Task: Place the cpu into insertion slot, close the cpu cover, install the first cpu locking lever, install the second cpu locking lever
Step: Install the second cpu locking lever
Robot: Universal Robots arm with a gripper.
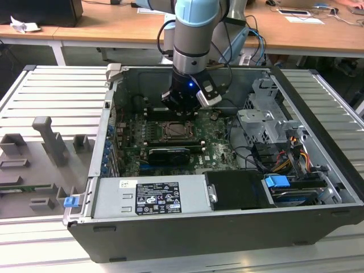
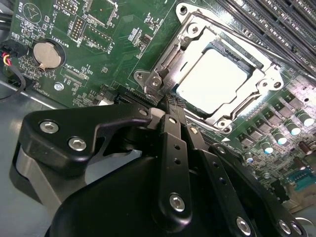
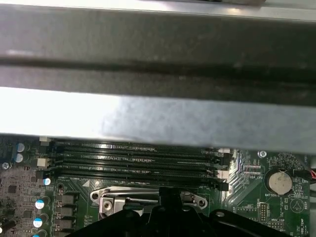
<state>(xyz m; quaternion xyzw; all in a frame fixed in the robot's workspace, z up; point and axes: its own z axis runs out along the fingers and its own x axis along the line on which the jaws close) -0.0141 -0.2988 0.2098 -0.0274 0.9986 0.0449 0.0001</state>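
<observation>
Nothing legible for certain: fine print on label [image 1: 157,198] atop power supply [image 1: 114,199], six o'clock in case [image 1: 227,239]; tiny white lettering on motherboard [image 2: 44,19] beside coin battery [image 2: 48,54].

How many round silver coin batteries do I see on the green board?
1. The coin battery sits on the motherboard apart from the cpu cover, in both wrist views. The gripper may hide others.

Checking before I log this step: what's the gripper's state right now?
Gripper: shut, fingers together and holding nothing, tips at the edge of the cpu cover, which lies closed over the cpu.
</observation>
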